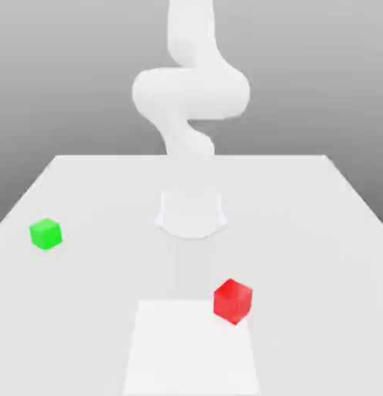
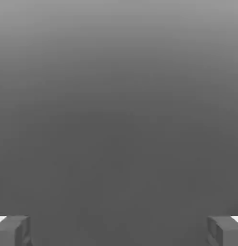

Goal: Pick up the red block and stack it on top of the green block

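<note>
Start of the stacking task. The red block (image 1: 233, 301) rests on the desk (image 1: 318, 232) near the front edge, toward the exterior view's right; the green block (image 1: 46, 233) sits well apart, farther back at that view's left. The claw (image 2: 119, 233) stands with fingertips (image 2: 12, 230) wide apart, gripping nothing — blank grey between them. Neither cube lies under it, so the coming move likely calls for travel toward the red cube — then descent.

red block (image 1: 233, 300) resting flat; green block (image 1: 46, 233) well apart
</note>
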You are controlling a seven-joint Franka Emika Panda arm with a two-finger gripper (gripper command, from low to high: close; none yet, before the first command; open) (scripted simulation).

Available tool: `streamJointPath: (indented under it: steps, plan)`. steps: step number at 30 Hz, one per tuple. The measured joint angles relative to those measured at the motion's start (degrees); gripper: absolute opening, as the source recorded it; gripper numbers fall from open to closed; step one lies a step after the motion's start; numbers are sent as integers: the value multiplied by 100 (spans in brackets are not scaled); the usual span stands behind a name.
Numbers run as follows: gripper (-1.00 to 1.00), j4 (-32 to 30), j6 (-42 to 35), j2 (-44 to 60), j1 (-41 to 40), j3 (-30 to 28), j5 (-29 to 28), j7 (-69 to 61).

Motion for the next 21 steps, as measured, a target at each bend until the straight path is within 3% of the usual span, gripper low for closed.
streamJointPath:
  steps: [16, 21]
  plan:
    - [0, -2809, 2286, 3050, -406, 1566, 488, 3701]
    - [0, -3005, 3427, 4545, -332, 1316, -583, 5050]
